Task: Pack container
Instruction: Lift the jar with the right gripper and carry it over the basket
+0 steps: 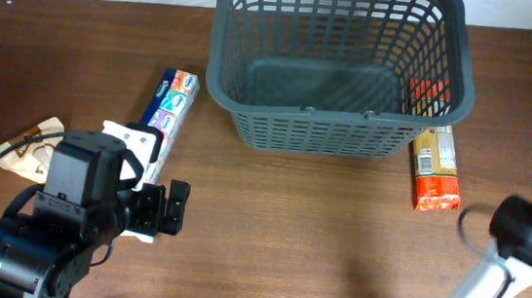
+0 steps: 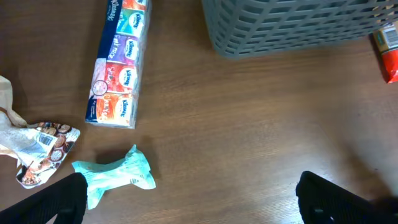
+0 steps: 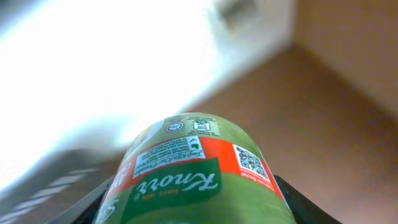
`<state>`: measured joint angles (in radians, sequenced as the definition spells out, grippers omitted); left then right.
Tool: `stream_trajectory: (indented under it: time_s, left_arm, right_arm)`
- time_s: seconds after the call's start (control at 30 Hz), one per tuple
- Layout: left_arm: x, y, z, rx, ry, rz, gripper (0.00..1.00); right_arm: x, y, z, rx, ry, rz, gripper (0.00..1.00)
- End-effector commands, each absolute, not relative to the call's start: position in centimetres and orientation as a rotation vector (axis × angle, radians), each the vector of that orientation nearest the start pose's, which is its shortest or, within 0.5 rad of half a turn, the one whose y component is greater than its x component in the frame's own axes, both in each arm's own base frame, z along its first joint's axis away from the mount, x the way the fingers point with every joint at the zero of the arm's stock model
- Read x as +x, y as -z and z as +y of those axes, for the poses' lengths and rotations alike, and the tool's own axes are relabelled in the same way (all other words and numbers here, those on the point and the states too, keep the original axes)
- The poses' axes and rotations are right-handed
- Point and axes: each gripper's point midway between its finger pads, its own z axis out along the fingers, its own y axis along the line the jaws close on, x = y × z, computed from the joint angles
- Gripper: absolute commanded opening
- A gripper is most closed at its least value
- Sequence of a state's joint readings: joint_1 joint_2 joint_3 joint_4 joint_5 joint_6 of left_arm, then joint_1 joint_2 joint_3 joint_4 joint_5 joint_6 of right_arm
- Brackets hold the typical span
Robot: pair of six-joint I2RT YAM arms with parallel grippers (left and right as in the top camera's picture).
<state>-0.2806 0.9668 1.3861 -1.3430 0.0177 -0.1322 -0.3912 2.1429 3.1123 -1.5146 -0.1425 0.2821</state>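
The dark grey basket (image 1: pixel 335 126) stands at the back middle of the table, and its floor looks bare; its wall shows in the left wrist view (image 2: pixel 292 25). My left gripper (image 1: pixel 170 208) (image 2: pixel 189 199) is open and empty, well above the table. A teal packet (image 2: pixel 115 174) shows by its left finger. A Kleenex tissue pack (image 1: pixel 170 108) (image 2: pixel 118 62) lies further ahead. My right gripper (image 3: pixel 193 208) is shut on a green and orange Knorr packet (image 3: pixel 193 168) and points at a bright wall. In the overhead view both arms show.
An orange and red packet (image 1: pixel 436 165) (image 2: pixel 388 53) lies against the basket's right side. A crumpled brown snack packet (image 1: pixel 23 148) (image 2: pixel 37 149) lies at the far left. The left arm's body (image 1: pixel 53 226) fills the front left corner.
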Motion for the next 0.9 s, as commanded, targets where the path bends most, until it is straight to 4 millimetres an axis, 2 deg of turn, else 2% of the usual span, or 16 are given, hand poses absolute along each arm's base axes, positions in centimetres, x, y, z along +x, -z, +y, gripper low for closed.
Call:
stream_trajectory:
  time_s: [0.0, 0.1, 0.2, 0.3, 0.43, 0.53, 0.6, 0.77, 0.87]
  left_arm:
    - [21.0, -29.4, -6.4, 0.202, 0.188, 2.480, 1.00]
    - [21.0, -29.4, -6.4, 0.202, 0.188, 2.480, 1.00]
    - [21.0, -29.4, -6.3, 0.202, 0.188, 2.481, 1.00]
    - [20.9, -29.4, -6.3, 0.203, 0.187, 2.484, 0.99]
    - [20.6, -29.1, -6.2, 0.204, 0.183, 2.503, 1.00]
    - [20.4, -29.0, -6.2, 0.205, 0.180, 2.513, 1.00]
    - [20.3, -28.9, -6.1, 0.205, 0.179, 2.518, 1.00]
    - [20.1, -28.7, -6.1, 0.206, 0.177, 2.529, 1.00]
    - [20.1, -28.7, -6.1, 0.206, 0.176, 2.529, 1.00]
  right_arm:
    - [42.3, -48.7, -7.4, 0.416, -0.246, 1.966, 0.04]
    - [42.2, -49.6, -1.1, 0.241, -0.320, 1.979, 0.04]
    - [42.8, -48.4, 4.0, 0.102, -0.364, 2.032, 0.04]
    - [44.5, -45.6, 7.3, 0.030, -0.343, 2.112, 0.04]
    - [47.4, -39.8, 10.5, -0.031, -0.312, 2.258, 0.04]
    - [49.1, -34.7, 12.1, -0.064, -0.303, 2.386, 0.04]
    - [49.8, -31.6, 12.5, -0.065, -0.284, 2.464, 0.04]
    - [50.5, -24.5, 11.5, -0.035, -0.178, 2.651, 0.04]
    - [50.2, -21.4, 10.7, -0.019, -0.124, 2.736, 0.04]
